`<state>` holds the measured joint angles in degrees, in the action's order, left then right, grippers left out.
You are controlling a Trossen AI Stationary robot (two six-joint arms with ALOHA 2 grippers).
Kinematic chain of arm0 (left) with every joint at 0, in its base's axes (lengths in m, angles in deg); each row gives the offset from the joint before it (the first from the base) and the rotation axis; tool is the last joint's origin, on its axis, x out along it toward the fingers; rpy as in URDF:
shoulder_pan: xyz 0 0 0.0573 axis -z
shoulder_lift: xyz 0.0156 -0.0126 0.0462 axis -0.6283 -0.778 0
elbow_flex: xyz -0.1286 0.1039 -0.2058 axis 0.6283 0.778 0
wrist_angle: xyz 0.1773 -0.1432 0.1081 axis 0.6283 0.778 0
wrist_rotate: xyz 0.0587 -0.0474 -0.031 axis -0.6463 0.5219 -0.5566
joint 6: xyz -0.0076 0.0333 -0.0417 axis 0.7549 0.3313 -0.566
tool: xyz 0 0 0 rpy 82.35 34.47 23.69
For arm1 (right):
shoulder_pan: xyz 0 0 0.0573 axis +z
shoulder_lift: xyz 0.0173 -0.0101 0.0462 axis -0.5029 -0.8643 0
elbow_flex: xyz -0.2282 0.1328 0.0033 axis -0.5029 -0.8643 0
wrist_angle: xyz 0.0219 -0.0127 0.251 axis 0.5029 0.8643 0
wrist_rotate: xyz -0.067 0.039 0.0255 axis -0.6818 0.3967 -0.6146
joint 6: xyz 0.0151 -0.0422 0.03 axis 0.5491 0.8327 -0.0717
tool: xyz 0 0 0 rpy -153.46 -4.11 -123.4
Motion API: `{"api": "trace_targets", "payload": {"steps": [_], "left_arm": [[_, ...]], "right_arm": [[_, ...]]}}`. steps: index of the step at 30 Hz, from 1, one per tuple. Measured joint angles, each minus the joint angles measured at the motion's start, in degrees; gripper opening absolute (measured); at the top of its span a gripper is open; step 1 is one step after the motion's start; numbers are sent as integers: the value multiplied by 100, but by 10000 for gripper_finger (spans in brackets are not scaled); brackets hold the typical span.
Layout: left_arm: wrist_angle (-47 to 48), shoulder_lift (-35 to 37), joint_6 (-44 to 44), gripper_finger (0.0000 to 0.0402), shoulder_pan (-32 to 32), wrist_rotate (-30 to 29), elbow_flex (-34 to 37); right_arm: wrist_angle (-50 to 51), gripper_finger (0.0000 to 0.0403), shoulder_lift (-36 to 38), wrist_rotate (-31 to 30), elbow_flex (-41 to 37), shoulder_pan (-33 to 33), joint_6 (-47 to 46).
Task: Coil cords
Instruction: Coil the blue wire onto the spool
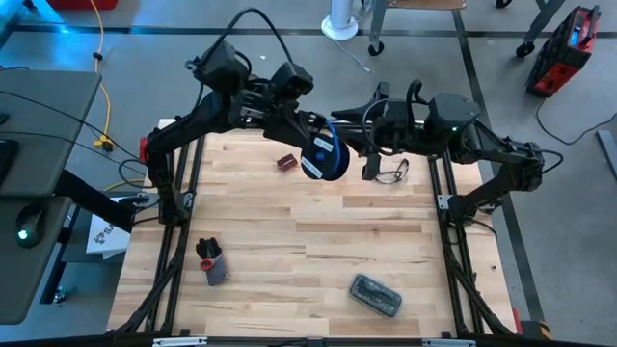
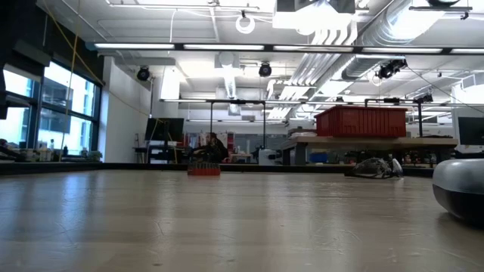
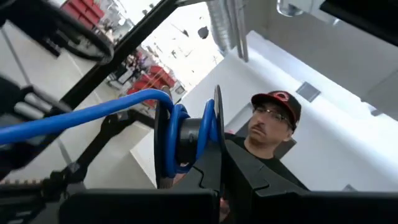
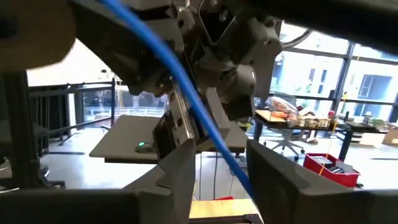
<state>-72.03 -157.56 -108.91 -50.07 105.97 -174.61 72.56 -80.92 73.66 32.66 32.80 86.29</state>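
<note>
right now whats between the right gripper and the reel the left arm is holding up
A loose stretch of the blue cord runs from the reel, held in the left gripper, between the right gripper's open fingers. The right wrist view shows it; nothing else lies between.

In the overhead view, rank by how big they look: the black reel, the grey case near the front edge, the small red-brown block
1. black reel, though held up nearer the camera
2. grey case
3. red-brown block

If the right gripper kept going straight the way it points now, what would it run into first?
Probably the blue cord, which crosses the gap between the right gripper's open fingers. Just beyond sits the left gripper, shut on the black reel. Depth between them is hard to judge.
</note>
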Motion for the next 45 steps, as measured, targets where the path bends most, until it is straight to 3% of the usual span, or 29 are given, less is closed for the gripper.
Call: {"api": "trace_targets", "payload": {"steps": [11, 22, 26, 35, 45], "left_arm": [[-1284, -11, -30, 0, -3, -425, 0], [-1307, 8, -31, 0, 12, -461, 0], [-1301, 22, -30, 0, 10, -477, 0], [-1325, 24, -30, 0, 10, -474, 0], [-1371, 28, 19, 0, 8, -588, 0]], "right_arm": [[-300, 147, -4, -79, -2, 0, 1], [-291, 142, -4, -340, -2, 4, 18], [-296, 115, -4, -394, -2, 4, 85], [-296, 14, -4, -494, -2, 4, 318], [-298, 3, -4, -497, -2, 4, 235]]}}
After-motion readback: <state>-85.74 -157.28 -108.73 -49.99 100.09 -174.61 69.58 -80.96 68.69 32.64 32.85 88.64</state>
